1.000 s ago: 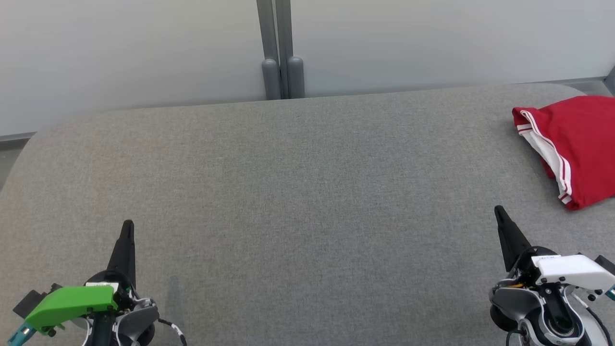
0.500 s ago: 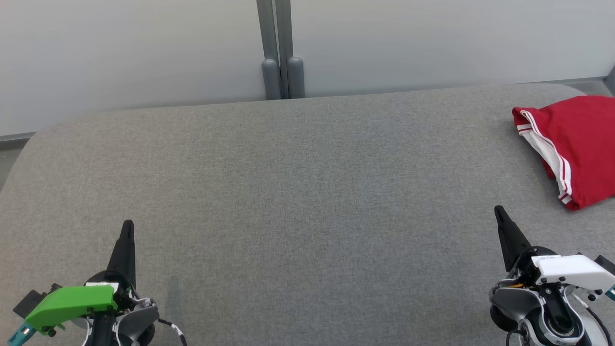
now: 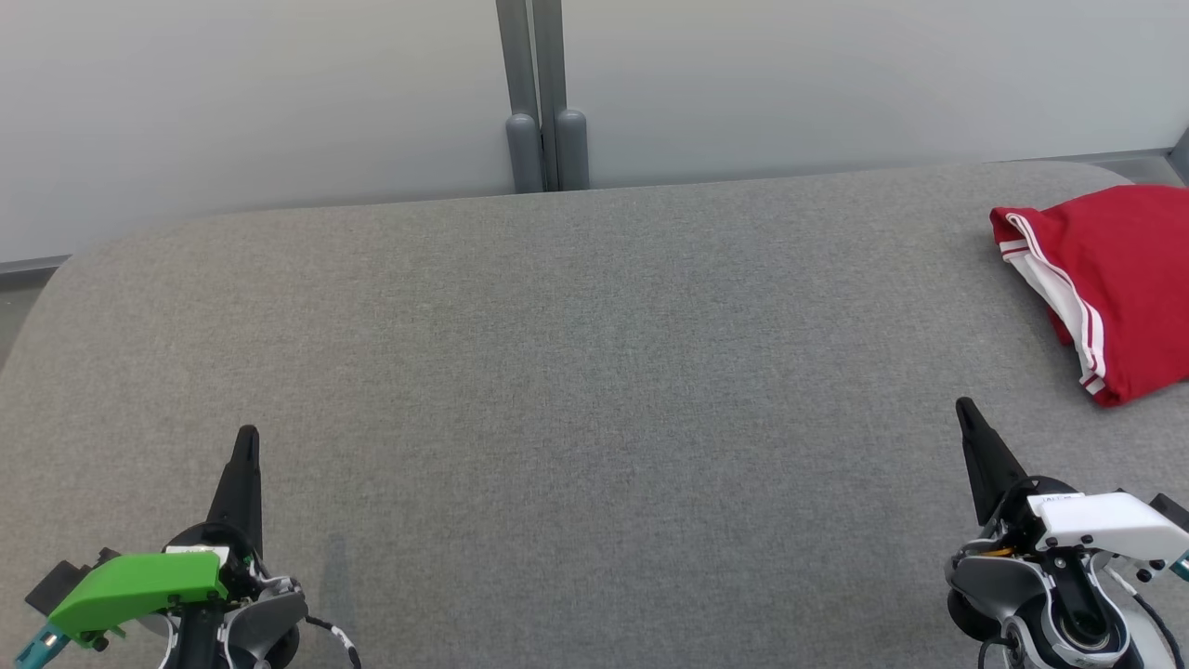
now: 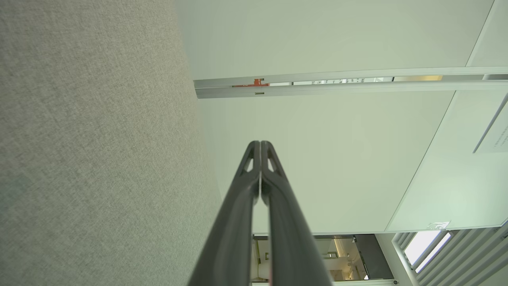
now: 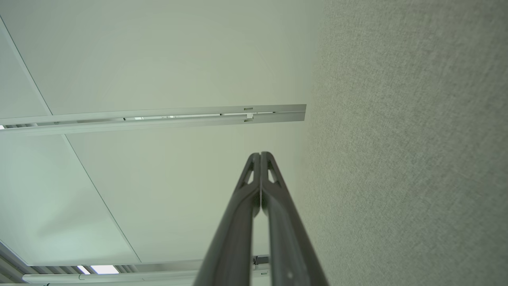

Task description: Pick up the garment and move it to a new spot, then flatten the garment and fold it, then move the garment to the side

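Hands match the earlier frames, with nothing shifted. The left hand [image 3: 246,435] is at lower left and the right hand [image 3: 964,405] at lower right, each with its two dark fingers pressed together on nothing, tips pointing up the frame over the grey table [image 3: 594,372]. The red garment [image 3: 1124,279] lies where it was, on the table at the right edge, up-frame of the right hand. Its white-striped edge faces left and slants from upper left to lower right; the frame cuts off its far side.
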